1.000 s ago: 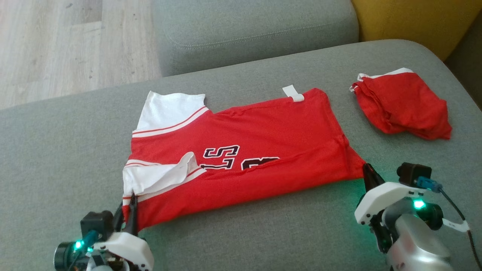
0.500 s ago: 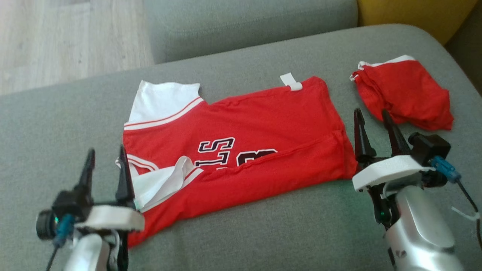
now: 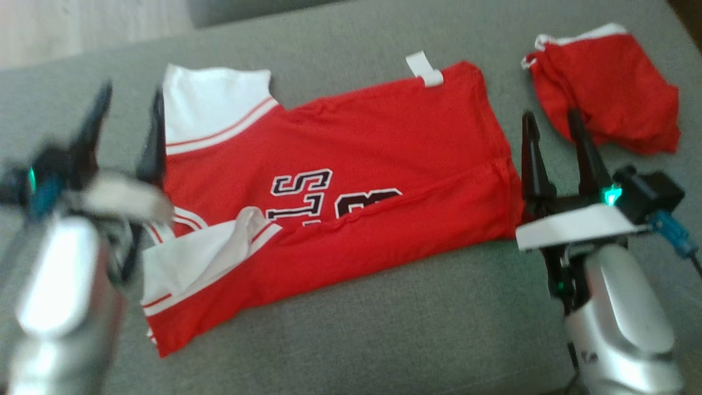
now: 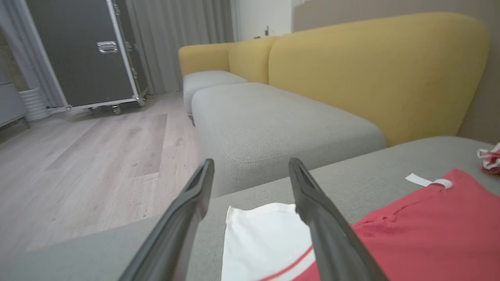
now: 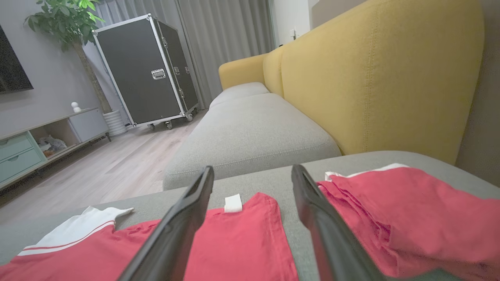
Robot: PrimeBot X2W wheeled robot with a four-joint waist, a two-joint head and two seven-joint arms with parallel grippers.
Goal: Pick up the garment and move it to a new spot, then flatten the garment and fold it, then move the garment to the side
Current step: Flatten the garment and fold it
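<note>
The red shirt [image 3: 351,164] lies spread out in the middle of the grey sofa seat [image 3: 384,329], with its near part folded over the black letters [image 3: 301,192]. The left gripper [image 3: 131,93] is at the shirt's left end, beside the far white sleeve [image 3: 214,104]. It is blurred and seems not to touch the cloth, and its jaws stand wide apart and hold nothing. The right gripper [image 3: 550,115] is just beside the shirt's right edge, its jaws also wide open and empty. A second red garment [image 3: 609,93] lies bunched at the far right, apart from the shirt.
</note>
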